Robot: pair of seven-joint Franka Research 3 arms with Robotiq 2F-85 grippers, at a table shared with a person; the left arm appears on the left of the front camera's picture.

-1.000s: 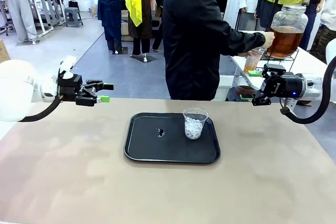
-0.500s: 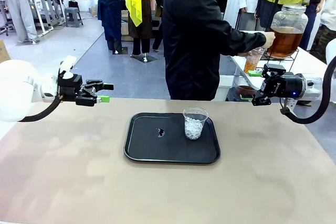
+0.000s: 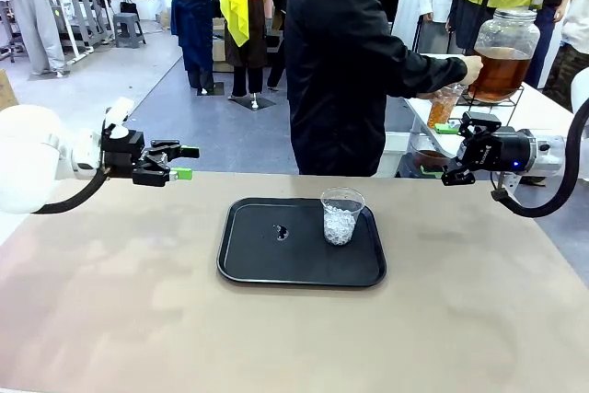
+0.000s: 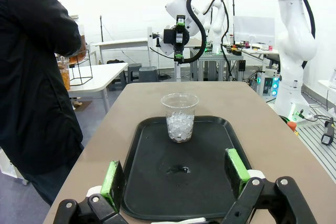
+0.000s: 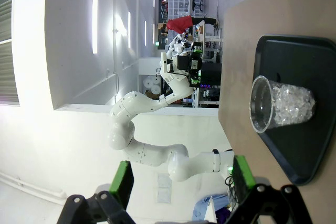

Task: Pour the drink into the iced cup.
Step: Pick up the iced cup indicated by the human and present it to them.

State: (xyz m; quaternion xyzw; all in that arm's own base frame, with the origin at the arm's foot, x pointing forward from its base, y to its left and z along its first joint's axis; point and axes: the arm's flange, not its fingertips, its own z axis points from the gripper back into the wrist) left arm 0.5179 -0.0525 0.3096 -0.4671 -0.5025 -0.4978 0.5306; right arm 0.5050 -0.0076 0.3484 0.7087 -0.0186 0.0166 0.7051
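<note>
The iced cup (image 3: 341, 216), a clear plastic cup with ice, stands upright at the right of a black tray (image 3: 267, 264). The drink (image 3: 500, 71) is amber liquid in a big glass jar on a wire stand at the far right. A person in black holds a second cup (image 3: 444, 105) under the jar's tap. My left gripper (image 3: 182, 162) hovers open at the table's far left edge. My right gripper (image 3: 448, 152) hovers open at the far right edge. Between the open left fingers I see the iced cup (image 4: 179, 117); the right wrist view shows the iced cup (image 5: 278, 103) sideways.
The person's body (image 3: 345, 71) stands at the far edge behind the tray. A small wet mark (image 3: 282, 232) lies mid-tray. A white side table (image 3: 543, 112) carries the jar stand. Bare tabletop (image 3: 138, 301) surrounds the tray.
</note>
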